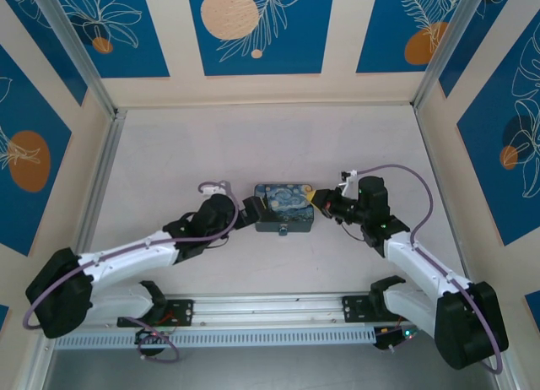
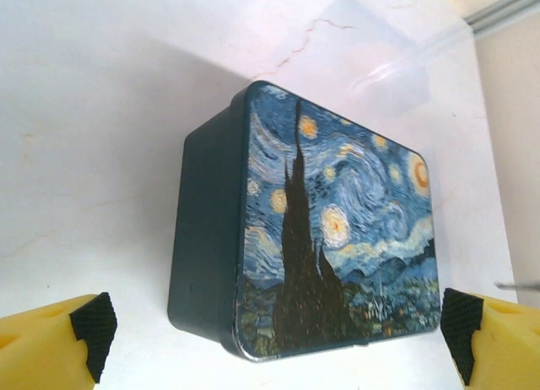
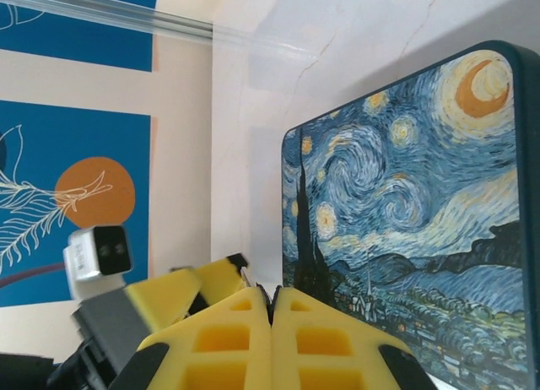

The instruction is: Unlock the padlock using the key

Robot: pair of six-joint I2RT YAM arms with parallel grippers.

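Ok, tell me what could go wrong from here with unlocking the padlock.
The right gripper is shut beside the dark rectangular box with the swirly starry-night lid; whether it pinches the key cannot be told, so it may hold nothing.
The tiny silvery padlock sits on the box's near face, while both grippers are at its ends; reaching round may shove the box.
The open left gripper points at the box and could knock it.

Dark rectangular box with a swirly painted lid (image 2: 337, 238) — smooth, softly glossy, its sides matt. White tabletop (image 2: 84, 86) — smooth, faintly veined like stone.
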